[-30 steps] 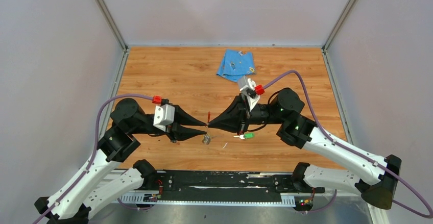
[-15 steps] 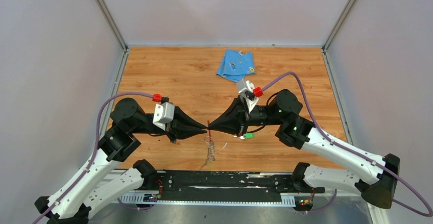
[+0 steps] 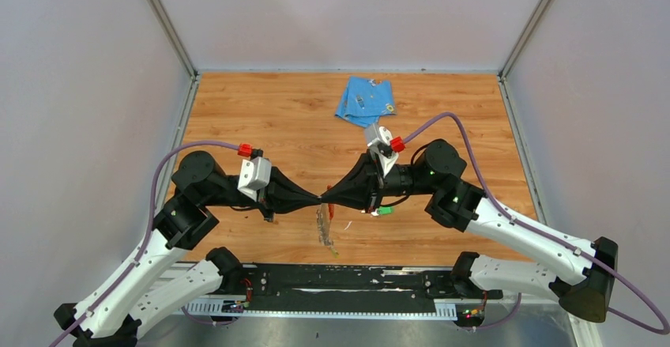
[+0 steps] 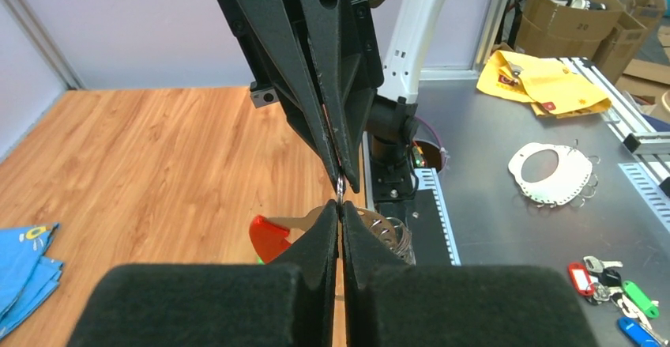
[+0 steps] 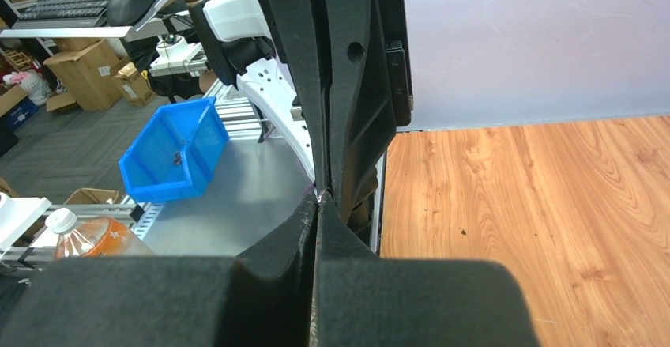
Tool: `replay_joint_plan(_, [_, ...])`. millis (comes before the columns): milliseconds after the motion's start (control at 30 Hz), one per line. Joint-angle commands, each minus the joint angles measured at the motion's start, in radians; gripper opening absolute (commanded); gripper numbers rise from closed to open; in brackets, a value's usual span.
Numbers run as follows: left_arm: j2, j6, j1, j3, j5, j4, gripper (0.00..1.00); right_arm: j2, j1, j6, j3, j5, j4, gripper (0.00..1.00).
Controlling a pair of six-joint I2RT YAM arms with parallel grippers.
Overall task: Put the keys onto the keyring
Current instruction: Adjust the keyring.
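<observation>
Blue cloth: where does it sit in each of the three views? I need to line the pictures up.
Top external: the blue cloth lies at the far middle of the wooden table.
Left wrist: bottom-left corner, cut off by the picture's edge.
Right wrist: not in view.
Shared landmark: the spot where the left gripper and the right gripper meet tip to tip, visible in all three views.

I read the table as smooth, satin-finished wood; the cloth at its far edge looks soft, woven; the keyring glints silvery-clear; the left gripper is matt black plastic.
</observation>
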Motion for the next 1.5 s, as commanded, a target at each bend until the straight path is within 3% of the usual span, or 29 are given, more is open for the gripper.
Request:
replay_joint_plan(0, [0.005, 0.005, 0.006, -0.001, 0.009, 0.020, 0.00, -0.006, 0.020, -0.023, 0.022, -0.026, -0.001, 0.06])
replay_joint_plan(133, [0.007, 0.069, 0.006, 0.014, 0.092, -0.002, 0.00, -0.045, 0.020, -0.056, 0.053, -0.028, -0.078, 0.37])
replay_joint_plan(367, [-0.001, 0.282, 0.006, 0.068, 0.227, -0.044, 0.00, -0.150, 0.020, -0.161, 0.098, 0.010, -0.249, 0.58])
replay_joint_plan(633, [0.029, 0.582, -0.012, 0.175, 0.405, -0.126, 0.00, -0.229, 0.020, -0.264, 0.115, 0.042, -0.367, 0.59])
replay_joint_plan(833, [0.058, 0.603, -0.043, 0.225, 0.413, -0.076, 0.00, -0.231, 0.020, -0.283, 0.120, 0.028, -0.371, 0.56])
replay_joint_plan(1033, [0.072, 0.565, -0.064, 0.239, 0.399, -0.033, 0.00, -0.240, 0.020, -0.287, 0.118, 0.022, -0.351, 0.55])
replay_joint_plan(1300, [0.066, 0.387, -0.071, 0.198, 0.299, 0.029, 0.00, -0.215, 0.020, -0.293, 0.160, 0.043, -0.367, 0.56])
replay_joint_plan(1467, [0.071, 0.271, -0.073, 0.204, 0.160, 0.043, 0.00, -0.202, 0.020, -0.287, 0.163, 0.050, -0.365, 0.57])
